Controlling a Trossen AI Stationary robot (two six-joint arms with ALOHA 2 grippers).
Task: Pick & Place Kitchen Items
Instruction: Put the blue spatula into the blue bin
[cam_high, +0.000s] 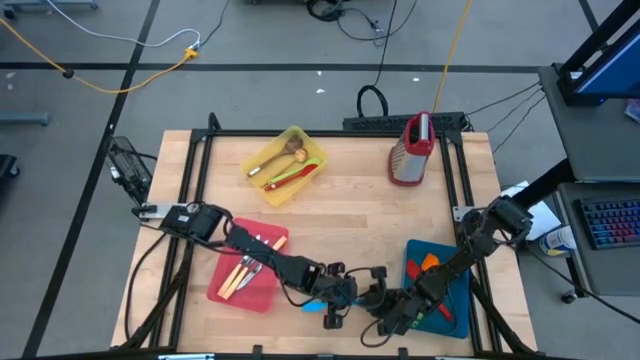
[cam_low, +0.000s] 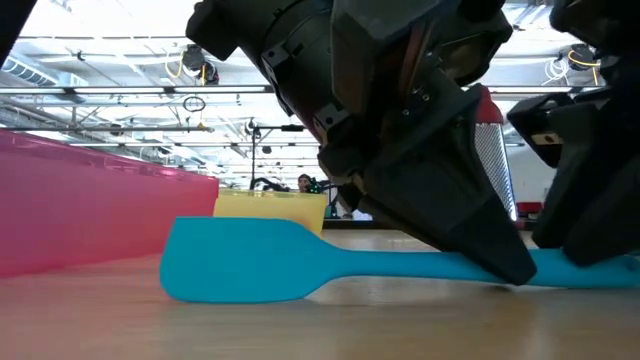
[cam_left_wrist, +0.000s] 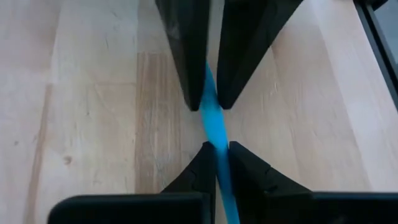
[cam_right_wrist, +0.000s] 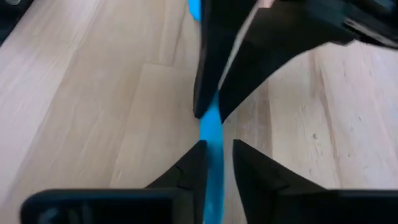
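1. Near the front edge of the table (cam_high: 350, 215), roughly midway along it, a blue spatula (cam_low: 240, 258) is held on edge by the left gripper; its blade points toward the pink-red tray (cam_high: 250, 268).
2. Left gripper (cam_left_wrist: 211, 127): down at the spatula's handle, the fingers straddling it and closed in against the blue strip. Judged to be grasping it, with the handle held clear of the wood.
3. Right gripper (cam_right_wrist: 213, 130): at the same handle from the opposite side, directly facing the left one. The fingers bracket the handle with a slight gap on one side; whether they press on it cannot be told.
4. Items already placed, as far as visible: the yellow tray (cam_high: 288, 166) near the back-left part of the table holds a wooden spoon (cam_high: 283, 152) and red and green utensils; the pink-red tray by the front-left corner holds pale and orange sticks; the blue tray (cam_high: 436, 280) by the front-right corner holds an orange utensil (cam_high: 428, 264) and a red one.
5. A red-handled grater (cam_high: 412, 150) stands near the back edge, right of centre, outside any tray.
6. Assessment: most items appear sorted. The blue spatula is the only loose utensil seen, so the task looks close to finished; it remains to be set in a tray.
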